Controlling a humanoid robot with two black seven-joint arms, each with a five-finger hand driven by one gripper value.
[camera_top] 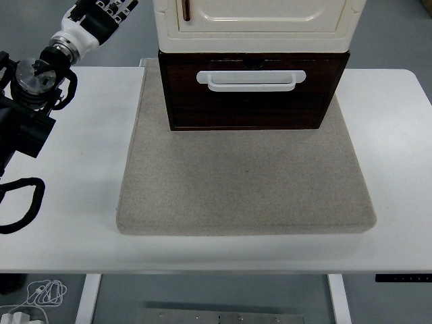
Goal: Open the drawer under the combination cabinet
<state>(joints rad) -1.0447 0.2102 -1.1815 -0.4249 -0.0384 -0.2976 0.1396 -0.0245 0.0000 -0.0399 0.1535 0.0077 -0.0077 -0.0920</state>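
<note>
The combination cabinet stands at the back of a grey mat (pixel 243 182). Its cream upper part (pixel 253 23) sits on a dark brown drawer (pixel 250 101) with a white bar handle (pixel 251 79). The drawer front sits flush with the dark frame, shut. My left arm (pixel 40 74) comes in from the left edge and rises toward the top left. Its hand (pixel 108 10) is at the top edge, left of the cream part and apart from it, with the fingers cut off by the frame. The right arm is out of view.
The white table (pixel 61 223) extends around the mat on both sides. A black cable loop (pixel 20 202) hangs at the left edge. White cables (pixel 44 293) lie on the floor under the table.
</note>
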